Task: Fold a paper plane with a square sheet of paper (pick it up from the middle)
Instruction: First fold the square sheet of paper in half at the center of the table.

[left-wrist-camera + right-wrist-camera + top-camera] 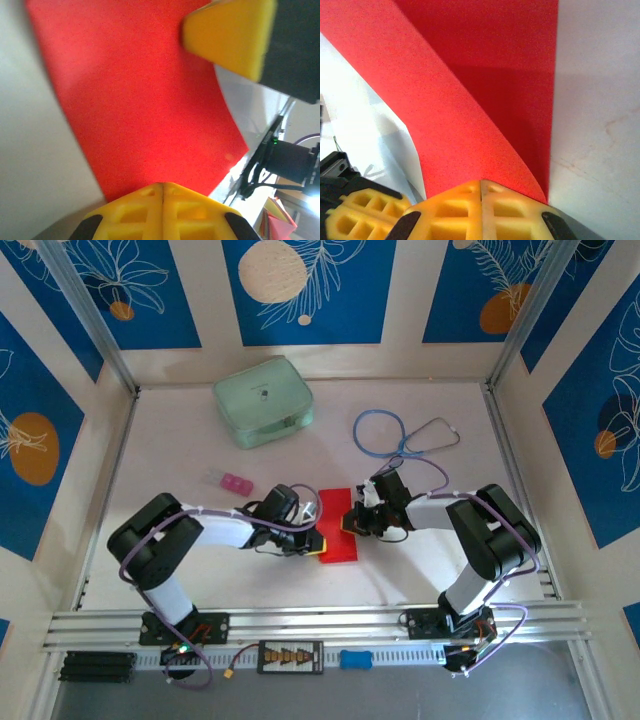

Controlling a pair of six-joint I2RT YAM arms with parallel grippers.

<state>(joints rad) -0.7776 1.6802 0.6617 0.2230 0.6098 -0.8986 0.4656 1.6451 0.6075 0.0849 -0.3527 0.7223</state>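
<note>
The square sheet of paper [338, 540], bright red, lies near the table's middle front between my two grippers, one side curled up off the table. My left gripper [314, 537] meets its left edge. In the left wrist view its yellow fingers [163, 186] are pressed together on the sheet's [140, 100] near edge. My right gripper [352, 523] is at the right edge. The right wrist view has its jaws [481, 182] shut on the sheet [460, 125], which bends up and over a flat lower layer. No folded paper plane is in view.
A pale green case [263, 400] stands at the back. A blue cable loop [380, 432] and a grey cable [432, 435] lie back right. A small pink object [233, 483] sits left of the sheet. An aluminium rail [320, 625] runs along the near edge.
</note>
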